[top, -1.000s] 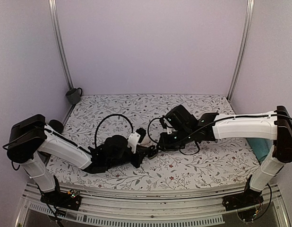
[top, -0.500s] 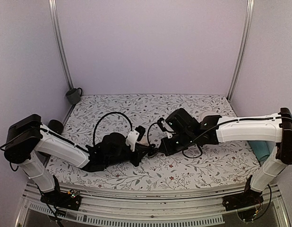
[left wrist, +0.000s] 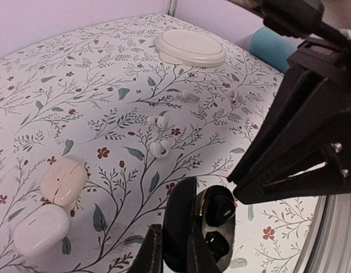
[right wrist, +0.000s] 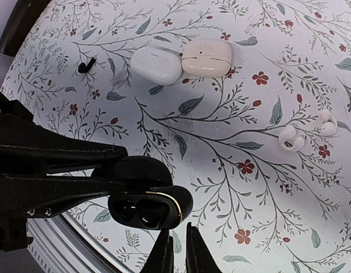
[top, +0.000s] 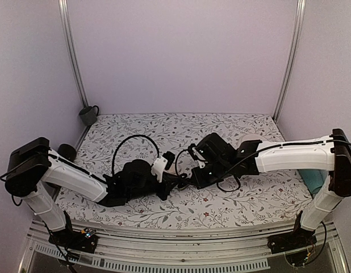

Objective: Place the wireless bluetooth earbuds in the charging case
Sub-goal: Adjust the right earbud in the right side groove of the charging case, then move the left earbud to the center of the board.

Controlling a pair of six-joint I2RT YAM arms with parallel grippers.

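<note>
Right arm holds the right gripper (right wrist: 176,250) beside the left one at table centre. Its fingers are clenched, nothing visibly between them, tips just beside the open charging case (right wrist: 144,207). Left gripper (left wrist: 172,245) clamps the case's upright lid. Glossy dark shapes in the wells look like the earbuds (left wrist: 220,207). Two white pebble cases (right wrist: 181,60) lie near.

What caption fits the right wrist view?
Left end effector grips the open charging case; right end effector, shut, poised beside it.
</note>
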